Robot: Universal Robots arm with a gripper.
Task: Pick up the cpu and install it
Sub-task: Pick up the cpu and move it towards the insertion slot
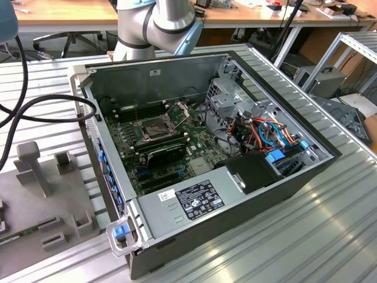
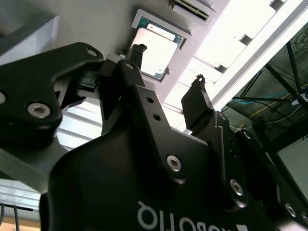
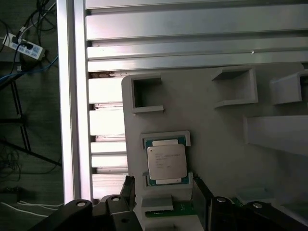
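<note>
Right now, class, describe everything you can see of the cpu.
The cpu is a thin, flat square chip with a pale silver-grey metal face carrying faint print. A green board edge shows on two opposite sides. It lies flat, face up, seated in a shallow pocket of the grey tray, framed by low raised lips. The open gripper hangs over it, one finger to either side, and appears clear of it.

Wooden desks (image 1: pixel 70 17) stand behind the ribbed aluminium table (image 1: pixel 283 236).

Edge of the cpu (image 2: pixel 156 53) behind the pincer (image 2: pixel 169 61) in the second wrist view; arm (image 1: pixel 159 20) cropped at exterior view's top.
</note>
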